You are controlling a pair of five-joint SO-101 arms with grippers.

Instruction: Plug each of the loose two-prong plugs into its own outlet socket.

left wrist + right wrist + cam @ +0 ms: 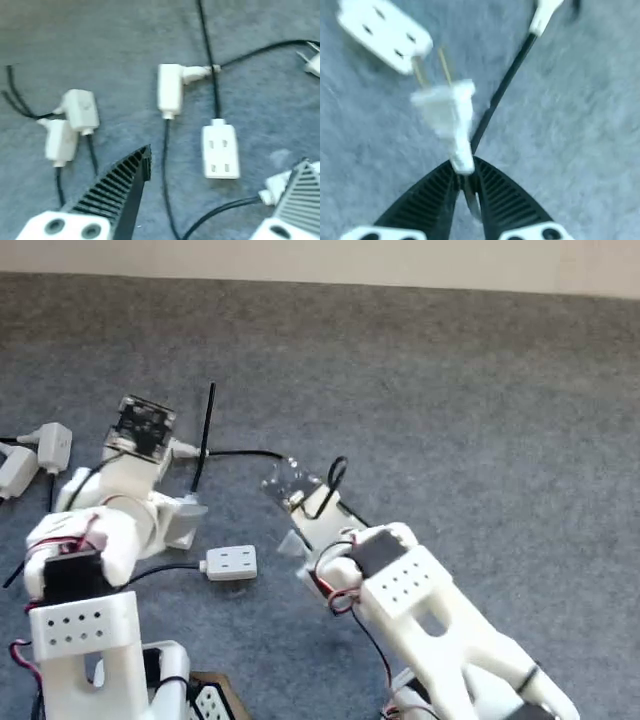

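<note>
Right tool [465, 172] pinched rear of white two-prong plug [447, 107]; brass prongs pointed at white rectangular outlet socket [385, 32], tips close beside its edge. Left tool [226, 156] spread wide, well above grey carpet-textured table [100, 40].

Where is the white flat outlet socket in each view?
High view: white flat outlet socket, left of centre, on grey carpet.
Left wrist view: beside the white angled connector, at.
Right wrist view: just beyond the prongs of the held white two-prong plug, at.
Shared landmark: black cable.
</note>
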